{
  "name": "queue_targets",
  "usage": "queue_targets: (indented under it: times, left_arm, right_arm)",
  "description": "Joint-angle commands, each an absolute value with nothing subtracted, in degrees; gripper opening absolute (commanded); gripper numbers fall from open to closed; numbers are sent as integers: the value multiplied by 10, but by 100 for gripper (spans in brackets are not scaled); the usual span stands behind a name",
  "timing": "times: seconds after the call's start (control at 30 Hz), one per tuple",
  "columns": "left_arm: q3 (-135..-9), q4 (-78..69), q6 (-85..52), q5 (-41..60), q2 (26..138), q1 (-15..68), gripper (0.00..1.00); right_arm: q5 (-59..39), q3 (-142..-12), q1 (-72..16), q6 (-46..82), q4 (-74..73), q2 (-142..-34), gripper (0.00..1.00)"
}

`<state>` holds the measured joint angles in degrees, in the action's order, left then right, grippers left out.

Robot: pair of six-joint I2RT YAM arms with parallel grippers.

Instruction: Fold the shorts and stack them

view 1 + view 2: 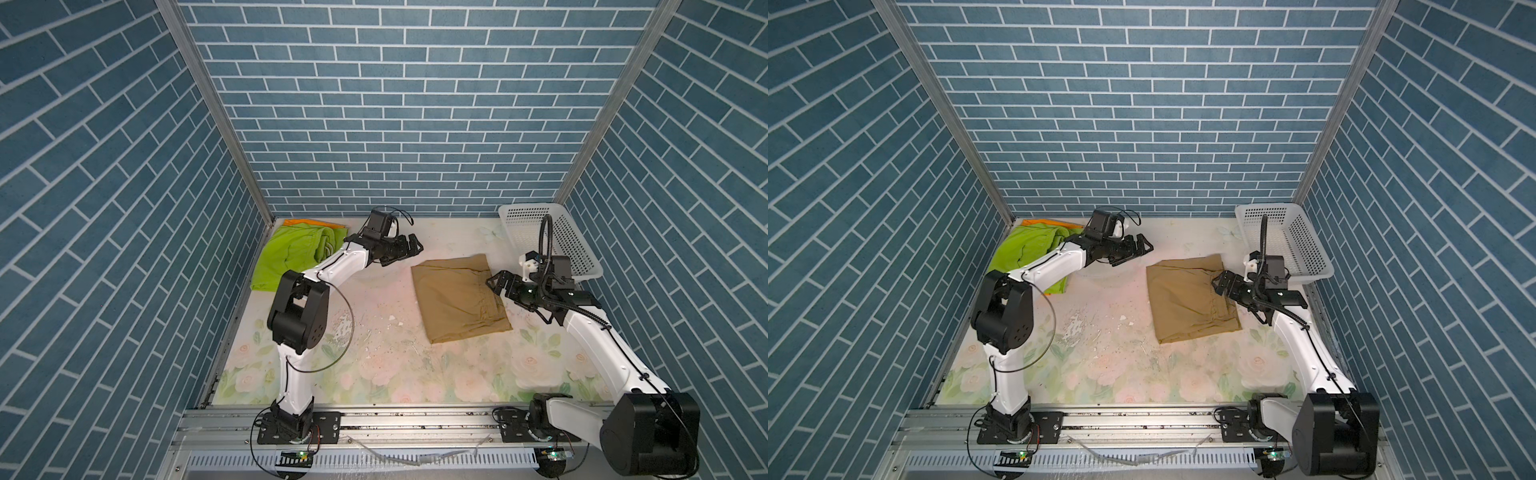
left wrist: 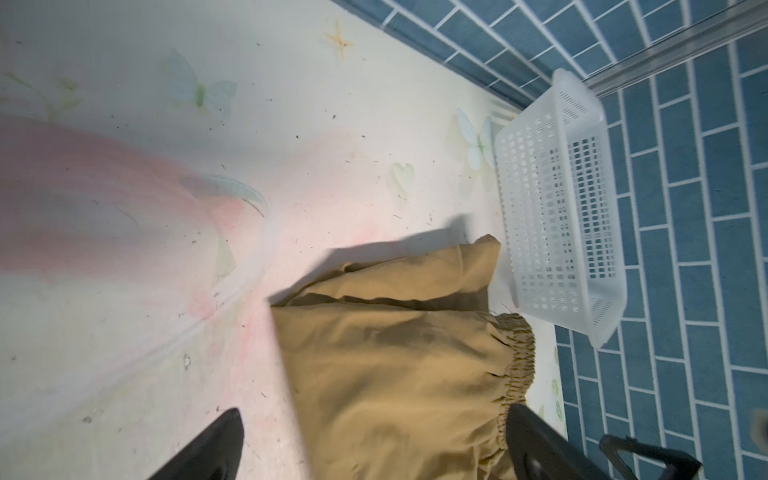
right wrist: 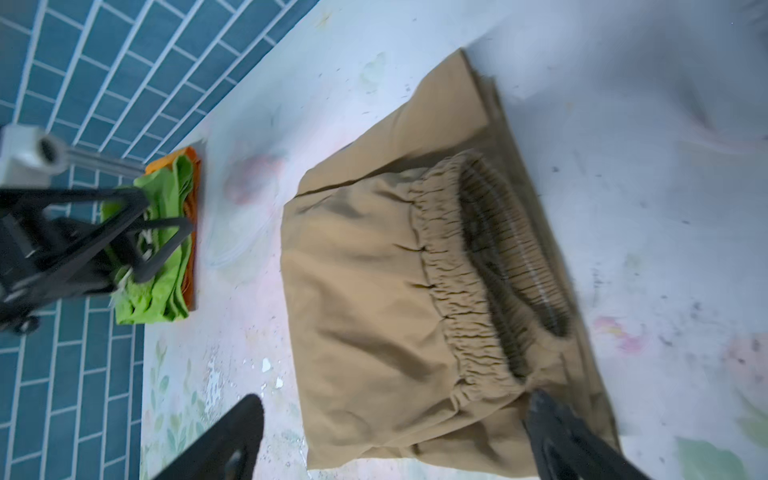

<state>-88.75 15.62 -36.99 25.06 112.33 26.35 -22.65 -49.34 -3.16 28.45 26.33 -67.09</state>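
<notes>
Far-left corner of the table [image 1: 374,332]: green shorts [image 1: 286,253] folded on top of the orange shorts [image 1: 309,223], of which only an edge shows.

Left gripper [image 1: 409,251]: above bare table between that pile and the tan shorts [image 1: 453,303], jaws spread, empty.

Tan shorts: flat, doubled over, gathered waistband toward the right arm.

Right gripper [image 1: 495,286]: just over that waistband, jaws wide, nothing pinched.

White basket [image 1: 552,237]: far right, near the cloth.

Probably a next fold. Pinch every layer at the waistband corner, and have the left take the opposite edge. Lift evenly, edges aligned.
</notes>
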Motion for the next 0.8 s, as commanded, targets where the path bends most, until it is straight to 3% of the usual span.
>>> queue_targets:
  times: [0.0, 0.23, 0.47, 0.67, 0.77]
  left_arm:
    - [-820, 183, -363, 250, 1125, 291, 100]
    - [-747, 159, -395, 253, 1125, 338, 99]
    - [-756, 162, -402, 251, 1164, 359, 93]
    - [-795, 175, -399, 251, 1211, 379, 65]
    - [-810, 190, -387, 242, 1230, 386, 36]
  right_arm:
    - [-213, -504, -17, 265, 319, -700, 99]
    - [-233, -497, -1, 270, 299, -730, 99]
    - [-246, -476, 10, 272, 287, -716, 99]
    - [-247, -469, 15, 275, 281, -708, 99]
    - [-250, -463, 17, 279, 275, -704, 99]
